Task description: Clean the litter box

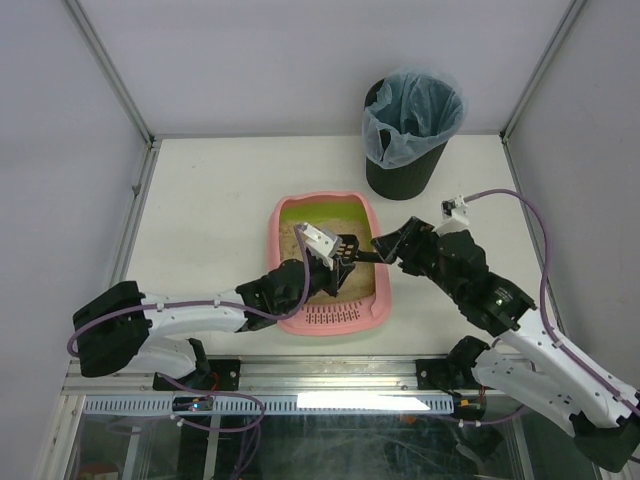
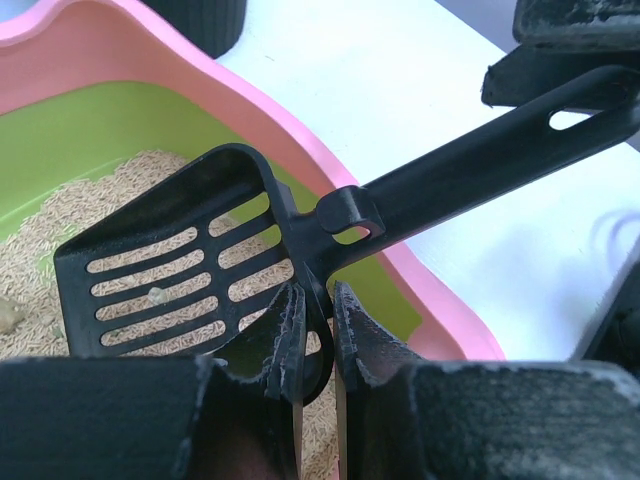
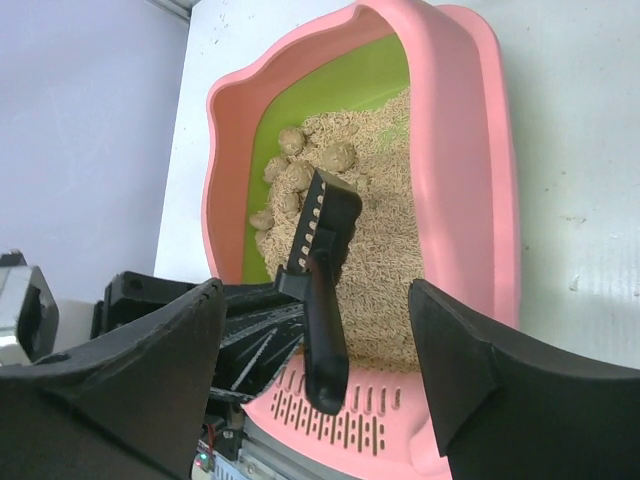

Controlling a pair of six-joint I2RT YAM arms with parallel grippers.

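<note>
In the middle of the white desk, just ahead of both arm bases: the pink litter box, lying flat, slotted rim nearest the arms, lime-green end farthest from them. Holds beige litter, with a cluster of brownish clumps toward the green end.

Above the litter, reaching in from the near-left rim: the left jaws. Pinched tight on the black slotted scoop at the neck, where blade meets handle, one finger pressed to each side. Blade tilted over the litter, with a small crumb on its slats; handle running out across the box's right wall toward the right arm.

At the handle's far end: the right jaws, spread wide. Straddle the handle tip with clear space on both sides, neither finger touching it, nothing gripped.

Beyond the box's far right corner, apart from it: a black round bin, upright, lined with a bluish bag folded over its rim.
</note>
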